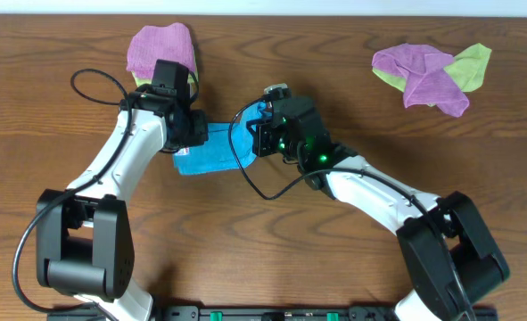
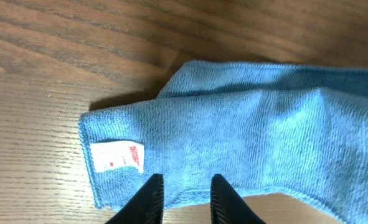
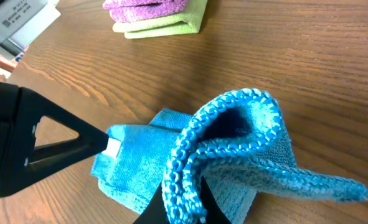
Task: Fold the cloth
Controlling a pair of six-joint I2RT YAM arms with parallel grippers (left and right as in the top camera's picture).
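The sky-blue cloth (image 1: 211, 150) lies partly folded on the wooden table between my two arms. In the left wrist view the cloth (image 2: 252, 137) shows its white label at its left corner, and my left gripper (image 2: 184, 193) is open just above its near edge. My right gripper (image 3: 182, 199) is shut on the cloth's stitched edge (image 3: 233, 143) and holds that end lifted and curled over the flat part. In the overhead view the right gripper (image 1: 261, 134) is at the cloth's right end and the left gripper (image 1: 187, 134) at its left end.
A folded purple cloth on a light green one (image 1: 160, 49) sits at the back left behind the left arm, also in the right wrist view (image 3: 155, 14). A loose heap of purple and green cloths (image 1: 432, 76) lies at the back right. Cables loop by both arms.
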